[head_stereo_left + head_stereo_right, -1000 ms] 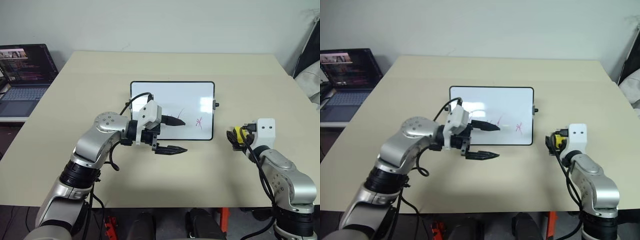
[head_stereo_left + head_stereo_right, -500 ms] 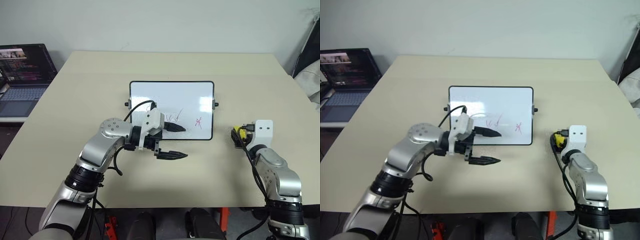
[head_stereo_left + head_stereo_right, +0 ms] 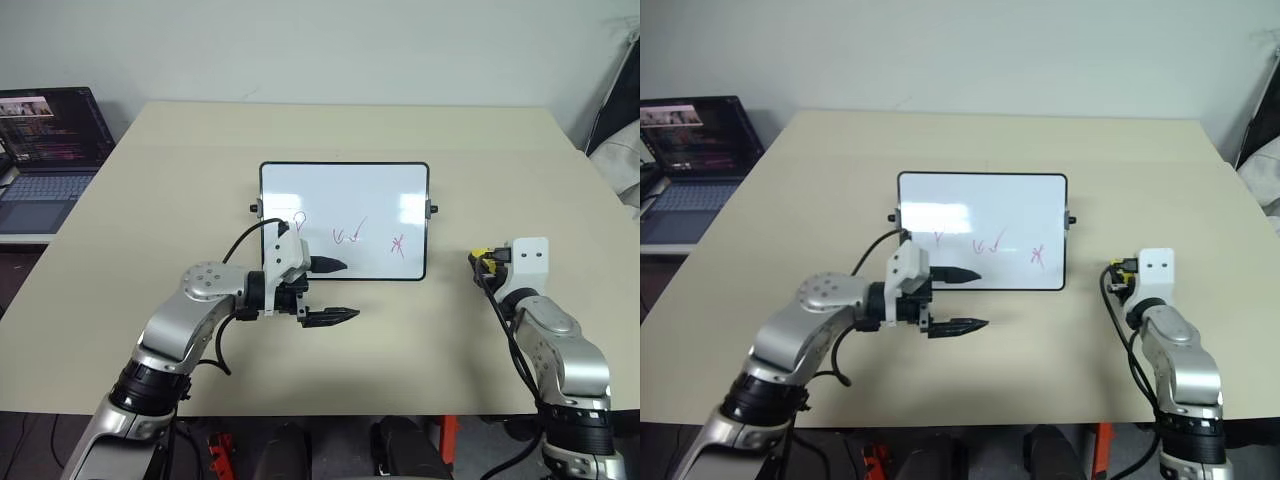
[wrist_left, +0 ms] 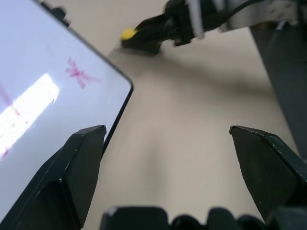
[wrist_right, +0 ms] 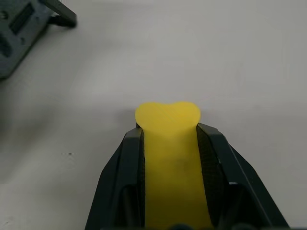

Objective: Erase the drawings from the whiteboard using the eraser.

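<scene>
Yellow eraser [image 5: 169, 158] pinched between right fingers [image 5: 211, 163] on bench [image 3: 150, 200]; left fingers [image 3: 330, 317] spread wide, empty, near whiteboard [image 3: 380, 190] bearing drawings [image 3: 349, 236].

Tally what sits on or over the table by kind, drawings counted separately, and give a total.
Whiteboard: 1
Drawings: 4
Eraser: 1
Left gripper and right gripper: 2
Total: 8
</scene>
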You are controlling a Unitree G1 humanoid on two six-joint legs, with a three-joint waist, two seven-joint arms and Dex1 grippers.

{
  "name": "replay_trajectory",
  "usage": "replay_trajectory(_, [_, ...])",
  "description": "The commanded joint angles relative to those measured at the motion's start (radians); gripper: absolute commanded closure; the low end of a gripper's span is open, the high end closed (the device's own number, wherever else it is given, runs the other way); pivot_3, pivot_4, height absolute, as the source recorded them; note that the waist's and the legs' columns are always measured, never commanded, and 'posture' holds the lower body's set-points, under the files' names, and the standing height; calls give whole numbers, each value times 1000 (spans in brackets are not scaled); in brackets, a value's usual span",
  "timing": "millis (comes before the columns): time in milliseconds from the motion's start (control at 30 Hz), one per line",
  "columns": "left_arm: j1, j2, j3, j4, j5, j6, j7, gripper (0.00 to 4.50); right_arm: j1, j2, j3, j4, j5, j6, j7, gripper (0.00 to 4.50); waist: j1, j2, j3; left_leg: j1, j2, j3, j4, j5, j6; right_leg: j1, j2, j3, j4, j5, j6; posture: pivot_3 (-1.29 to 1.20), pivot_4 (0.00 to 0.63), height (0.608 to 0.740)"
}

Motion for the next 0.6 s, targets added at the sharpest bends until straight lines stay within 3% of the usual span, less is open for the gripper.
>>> replay_trajectory(33, [52, -9, 50, -72, 17, 2, 97, 0, 81, -57, 52, -186, 11, -52, 99, 3336, 0, 0, 0, 0, 0, -1, 0, 0, 0, 0, -1, 0, 0, 0, 0, 0, 150, 740])
replay_trajectory(100, [102, -19, 66, -99, 29, -8, 152, 0, 133, -66, 81, -316, 77, -20, 149, 3345, 1, 0, 0, 0, 0, -1, 0, 0, 0, 0, -1, -1, 0, 0, 0, 0, 150, 740])
replay_trajectory(233, [126, -29, 63, -126, 39, -11, 192, 0, 124, -84, 163, -388, 34, -23, 150, 3348, -1, 0, 0, 1, 0, -1, 1, 0, 0, 1, -2, 0, 2, 0, 0, 0, 150, 740])
replay_trajectory(333, [90, -48, 50, -130, 23, -2, 194, 0, 13, -96, 262, -307, -66, -82, 135, 3355, -1, -1, 0, 5, -1, 0, 1, 0, 0, 3, -1, 0, 2, 0, 1, 0, 150, 740])
replay_trajectory(600, [85, -22, 34, -168, -45, 42, 117, 0, -199, -63, 365, -1, -253, -268, 88, 3356, -2, -1, 0, 6, 0, 2, 0, 0, 0, 3, 1, 0, 2, 0, 1, 0, 150, 740])
